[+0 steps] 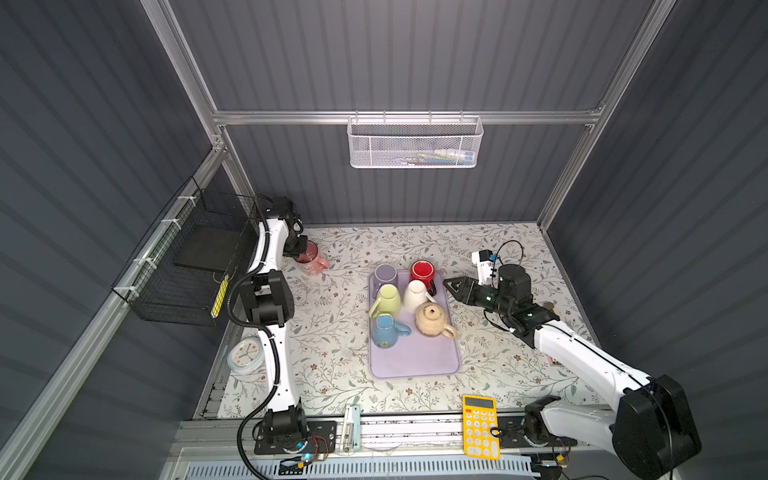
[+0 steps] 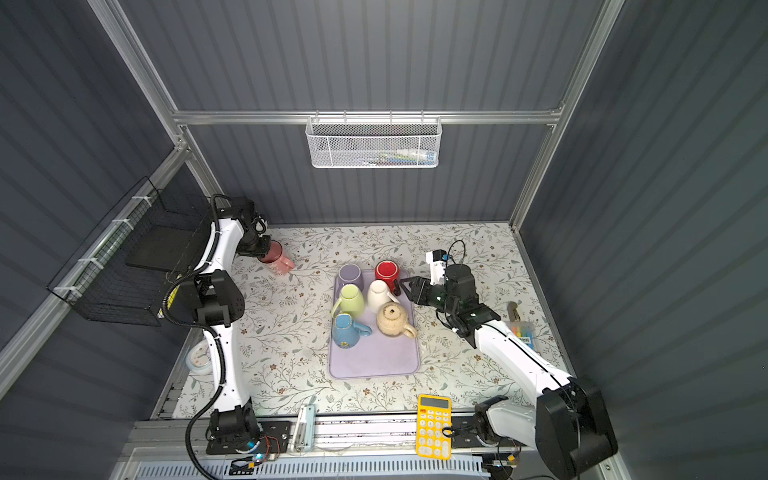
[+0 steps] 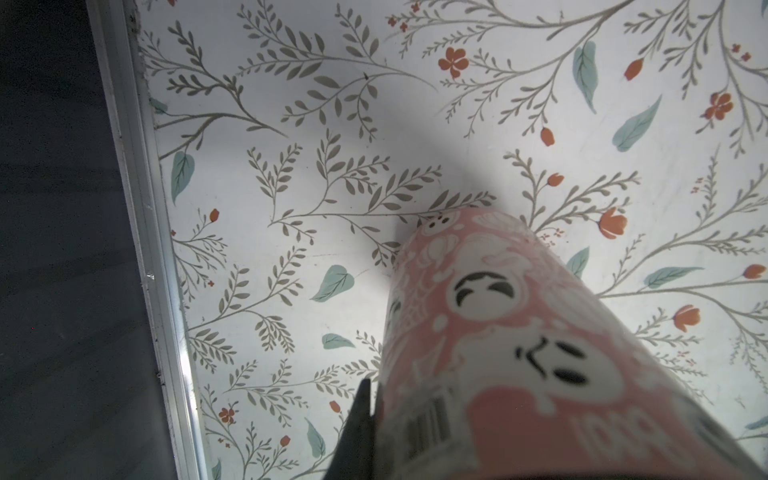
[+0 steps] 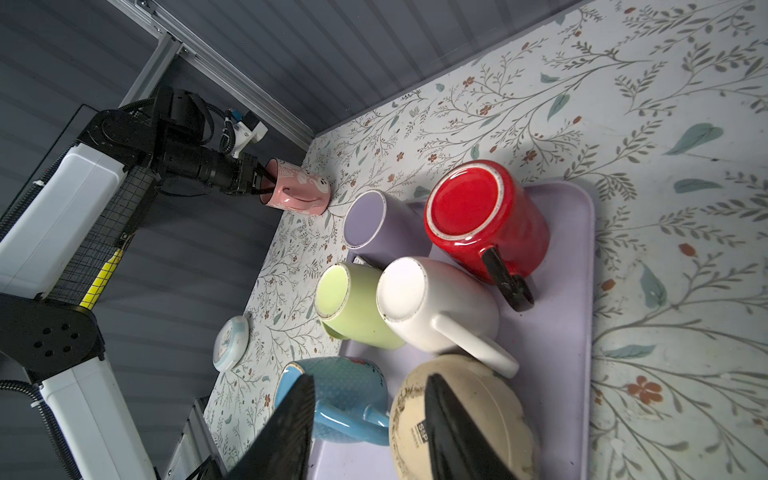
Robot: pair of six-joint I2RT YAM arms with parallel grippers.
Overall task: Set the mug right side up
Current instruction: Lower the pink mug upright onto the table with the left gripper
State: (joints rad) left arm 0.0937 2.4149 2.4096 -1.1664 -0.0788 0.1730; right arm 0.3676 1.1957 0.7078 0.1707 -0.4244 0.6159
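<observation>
The mug (image 1: 312, 258) (image 2: 278, 258) is pink with white cartoon faces and sits at the far left of the table, off the tray. It is tilted, with its mouth toward my left gripper (image 1: 302, 248) (image 4: 265, 183) and its base (image 4: 326, 195) low by the tablecloth. That gripper is shut on the mug's rim, one finger (image 3: 362, 411) outside the wall and the other hidden inside. The mug's patterned side (image 3: 498, 332) fills the lower right of the left wrist view. My right gripper (image 1: 448, 285) (image 2: 401, 285) (image 4: 370, 378) hovers open and empty at the tray's right edge.
A lilac tray (image 1: 415, 361) in mid-table carries several mugs, bottoms up: red (image 1: 422, 271), purple (image 1: 384, 275), green (image 1: 388, 299), white (image 1: 417, 295), beige (image 1: 432, 319), and a blue one (image 1: 384, 330). A yellow calculator (image 1: 481, 426) and a clock (image 1: 246, 355) lie near the front. A black wire basket (image 1: 187, 266) hangs at left.
</observation>
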